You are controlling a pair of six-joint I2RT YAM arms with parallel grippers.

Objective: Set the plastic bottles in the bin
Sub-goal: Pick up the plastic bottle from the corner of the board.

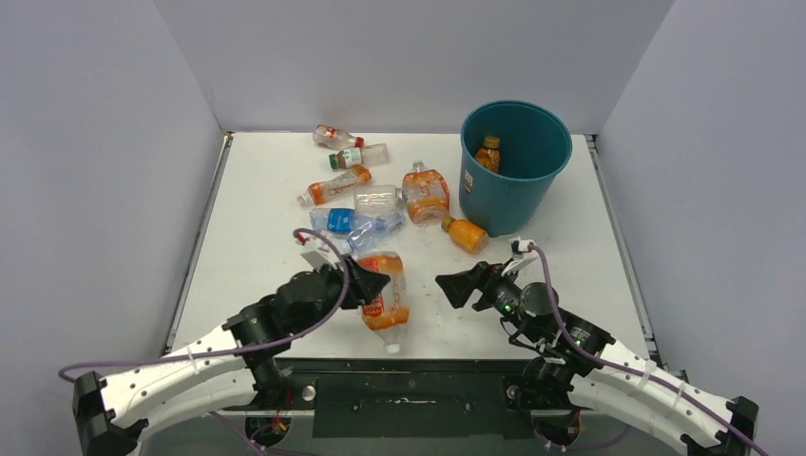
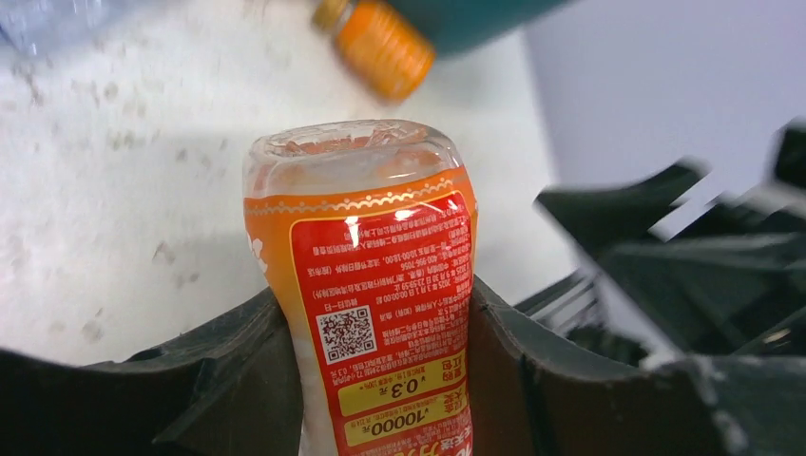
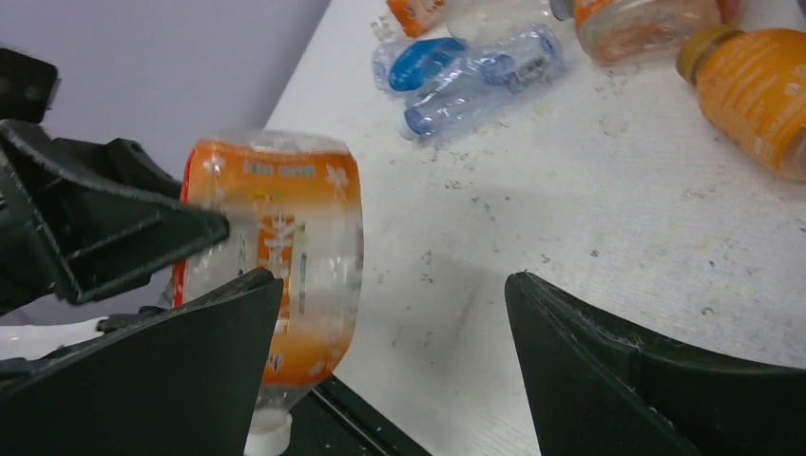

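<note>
Left fingers [image 1: 374, 283] are clenched on an orange-labelled bottle [image 1: 388, 306]; in the left wrist view each finger presses against one side of the red and orange label, with the clear base pointing away from the camera. This bottle is held in the air above the surface, close to the near edge of the white surface [image 1: 257, 190], roughly midway along it, its white cap [image 1: 392, 348] toward that edge. Right fingers [image 1: 466, 285] are released and spread wide, holding nothing; the right wrist view shows bare surface between them, and they sit just to the right of the grasped bottle, apart from it. The bin [image 1: 513, 204] stands upright at the far right corner of the surface, with one orange bottle [image 1: 489, 154] inside it. A second orange bottle [image 1: 466, 234] lies on its side at the foot of the bin, on the bin's near left. A crushed bottle with an orange label [image 1: 426, 193] lies just left of the bin. Further left, around the middle of the surface, lie a clear bottle [image 1: 378, 198], two blue-labelled bottles [image 1: 333, 219] [image 1: 375, 228] and a slim orange-labelled bottle with a white cap [image 1: 333, 186]. Toward the far edge lie a green-capped bottle [image 1: 359, 156] and a red-capped bottle [image 1: 335, 137]. All of these lie flat.
</note>
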